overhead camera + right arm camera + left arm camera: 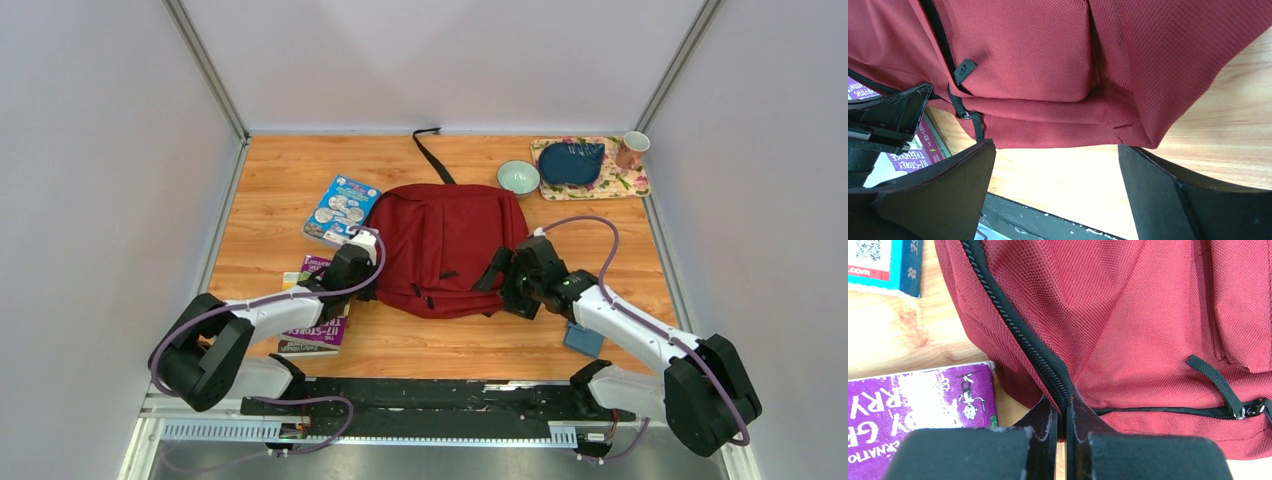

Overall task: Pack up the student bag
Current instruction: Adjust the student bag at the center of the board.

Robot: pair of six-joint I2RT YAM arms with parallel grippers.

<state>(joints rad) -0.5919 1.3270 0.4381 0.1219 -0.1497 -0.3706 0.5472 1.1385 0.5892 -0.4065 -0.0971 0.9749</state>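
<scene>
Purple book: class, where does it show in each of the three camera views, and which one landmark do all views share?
Top external: purple book at lower left, left of the student bag.
Left wrist: purple book in the bottom left corner.
Right wrist: purple book, a sliver at the left edge.
Shared landmark: the student bag's dark red fabric.

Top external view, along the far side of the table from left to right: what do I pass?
Blue book → bag strap → bowl → blue pouch on the floral mat → mug.
</scene>
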